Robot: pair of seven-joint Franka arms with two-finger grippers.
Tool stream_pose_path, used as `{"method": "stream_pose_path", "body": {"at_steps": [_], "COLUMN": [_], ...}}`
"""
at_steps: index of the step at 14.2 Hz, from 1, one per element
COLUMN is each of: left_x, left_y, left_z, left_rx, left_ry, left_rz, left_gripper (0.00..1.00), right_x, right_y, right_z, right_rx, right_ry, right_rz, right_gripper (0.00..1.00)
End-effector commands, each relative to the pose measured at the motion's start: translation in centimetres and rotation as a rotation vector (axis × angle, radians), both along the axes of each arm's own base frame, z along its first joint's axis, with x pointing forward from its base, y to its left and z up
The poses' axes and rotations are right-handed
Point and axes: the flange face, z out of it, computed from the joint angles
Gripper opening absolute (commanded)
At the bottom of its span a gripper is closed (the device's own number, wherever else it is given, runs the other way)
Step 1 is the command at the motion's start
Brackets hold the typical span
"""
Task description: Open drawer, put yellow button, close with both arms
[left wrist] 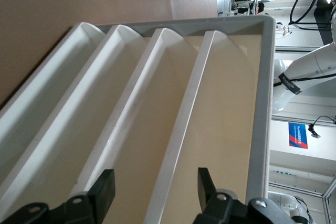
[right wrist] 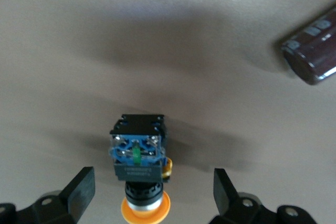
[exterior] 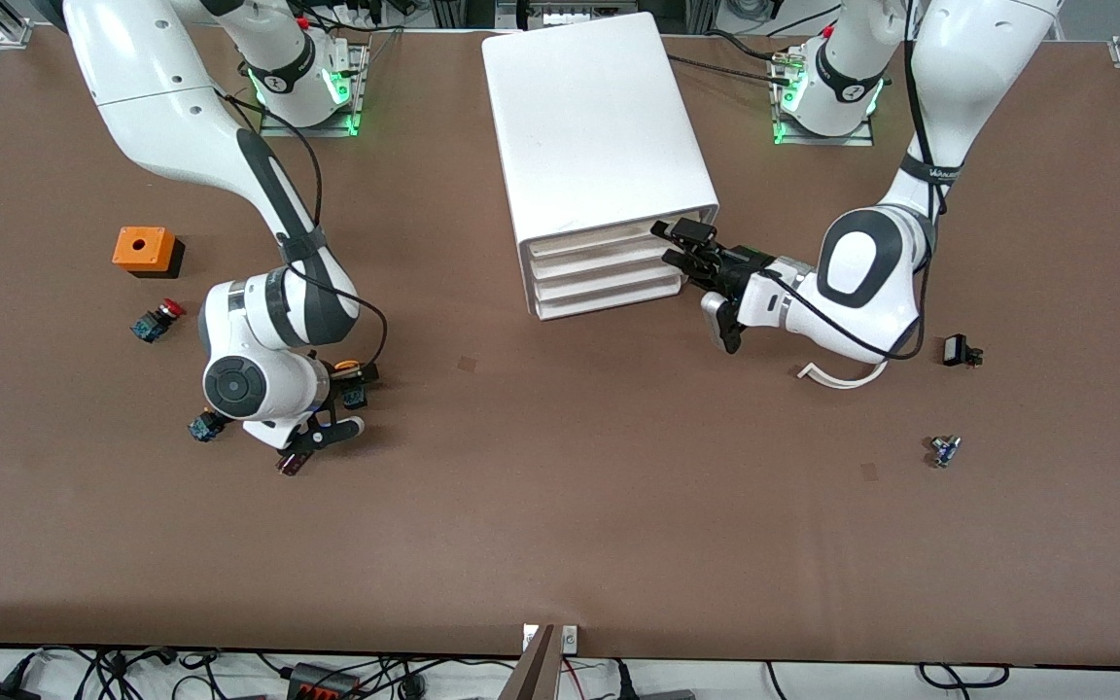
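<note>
- Right gripper is low over the table at the right arm's end, jaws spread wide and holding nothing.
- In the right wrist view the yellow button lies on its side on the table between the two open fingers, touching neither; its yellow cap points toward the gripper and its black and blue body points away.
- In the front view that button just peeks out by the right wrist, mostly hidden under it.
- Left gripper is right at the front of the cabinet, at the corner toward the left arm's end, level with the upper drawers.
- The left wrist view shows its jaws open and empty, one finger on each side of a drawer front's edge, not visibly gripping it.
- The top drawer looks shut, flush with the three under it.
- Other stuff: an orange box and a red button toward the right arm's end, another small blue-bodied switch next to the right wrist, and a dark brown block near the right gripper.
- Toward the left arm's end there's a white curved strip, a small black part and a tiny blue-ish part.
</note>
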Motion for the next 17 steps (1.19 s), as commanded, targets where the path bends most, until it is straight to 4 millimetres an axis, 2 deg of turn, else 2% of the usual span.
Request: {"method": "stream_pose_path", "body": {"at_steps": [1,2,3,4,6,8,10,12,13,15,17], "left_x": [-1.5,-1.5,-1.5,-1.6,-1.5,-1.0,-0.1,1.0,1.9,3.0,4.9], "left_y": [-0.5,-0.5,-0.5,-0.6,-0.1,0.0,0.1,0.7,1.3,1.8,2.8], "left_z": [-0.2,-0.2,-0.3,-0.4,-1.2,-0.9,-0.1,0.5,0.9,1.5,2.2], "left_rx": [-0.028,-0.028,-0.033,-0.06,-0.08,-0.076,-0.075,-0.074,-0.076,-0.051,-0.004], "left_ry": [-0.004,-0.005,-0.013,-0.045,-0.059,-0.072,-0.091,-0.108,-0.119,-0.156,-0.189], "left_rz": [-0.007,-0.008,-0.013,-0.031,-0.036,-0.039,-0.036,-0.019,-0.006,-0.028,-0.042], "left_gripper": [0.67,0.61,0.41,0.31,0.19,0.11,0.03,0.02,0.02,0.02,0.02], "right_x": [0.3,0.3,0.2,0.2,0.2,0.4,1.3,2.4,3.0,4.2,5.4], "right_y": [0.7,0.7,0.8,0.7,0.7,0.8,1.0,0.9,1.1,1.8,2.2], "right_z": [-0.2,-0.4,-0.7,-0.7,-0.6,-0.1,1.7,3.6,5.1,9.3,13.4], "right_rx": [0.019,0.02,0.019,0.019,0.019,0.021,0.03,0.034,0.037,0.039,0.047], "right_ry": [-0.009,-0.008,-0.005,-0.006,-0.005,-0.009,-0.038,-0.052,-0.056,-0.053,-0.073], "right_rz": [-0.012,-0.013,-0.012,-0.013,-0.012,-0.011,0.001,-0.003,0.0,0.011,0.019], "right_gripper": [0.84,0.76,0.69,0.65,0.44,0.18,0.0,0.0,0.0,0.0,0.0]}}
